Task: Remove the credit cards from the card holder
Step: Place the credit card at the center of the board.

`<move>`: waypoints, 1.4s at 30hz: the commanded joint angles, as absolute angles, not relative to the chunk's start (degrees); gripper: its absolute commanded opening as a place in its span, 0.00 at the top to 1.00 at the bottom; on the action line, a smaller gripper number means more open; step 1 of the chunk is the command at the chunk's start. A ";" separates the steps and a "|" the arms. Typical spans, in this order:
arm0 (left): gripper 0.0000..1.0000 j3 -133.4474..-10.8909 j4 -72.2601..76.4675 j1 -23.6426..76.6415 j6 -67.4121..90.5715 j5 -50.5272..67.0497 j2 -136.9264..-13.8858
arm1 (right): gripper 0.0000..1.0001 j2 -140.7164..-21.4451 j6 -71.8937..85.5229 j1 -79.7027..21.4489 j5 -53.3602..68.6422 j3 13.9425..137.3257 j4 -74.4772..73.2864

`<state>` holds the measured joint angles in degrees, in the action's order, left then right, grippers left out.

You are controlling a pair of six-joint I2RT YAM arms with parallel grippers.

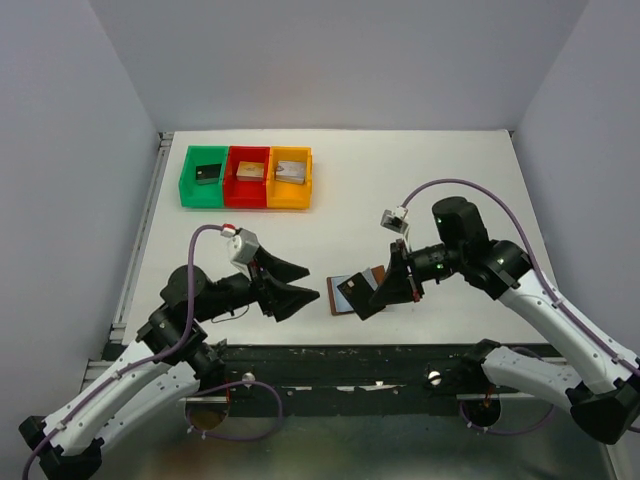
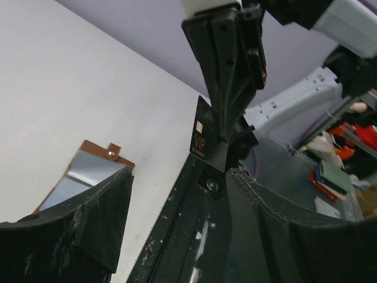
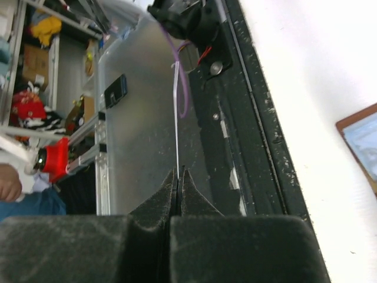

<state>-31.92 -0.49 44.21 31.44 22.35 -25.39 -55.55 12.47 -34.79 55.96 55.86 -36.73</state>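
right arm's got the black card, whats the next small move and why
Probably close the left end effector on the black card and open the right one to hand it over in mid-air. Its jaws are shut on the card, which hangs clear of the card holder, and the left end effector stands open, holding nothing.

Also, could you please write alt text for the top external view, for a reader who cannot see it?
The right arm's jaws are shut on a black card, close to the open brown card holder lying on the table near its front edge. The left arm's jaws stand open, facing the card. Three coloured bins sit at the far left.
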 commanded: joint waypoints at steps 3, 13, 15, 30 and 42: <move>0.26 -35.33 3.34 43.68 30.24 40.95 -33.12 | 1.00 -60.02 6.77 -41.04 53.27 62.57 -46.14; 0.31 -36.56 6.41 43.68 30.85 46.58 -39.19 | 1.00 -63.63 4.92 -46.84 48.08 66.97 -49.22; 0.35 -36.74 6.77 43.68 31.20 47.81 -40.25 | 1.00 -64.24 4.49 -47.46 47.64 67.67 -49.66; 0.62 -36.21 9.14 43.68 31.82 52.47 -43.77 | 1.00 -66.71 1.85 -49.13 45.79 71.10 -52.64; 1.00 -35.07 8.80 43.59 31.91 47.66 -43.07 | 0.56 -66.54 5.08 -49.48 39.14 72.33 -52.30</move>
<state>-35.14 8.10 43.94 32.45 51.00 -44.25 -67.05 2.66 -49.08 45.45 70.41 -52.12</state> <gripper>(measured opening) 0.036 0.260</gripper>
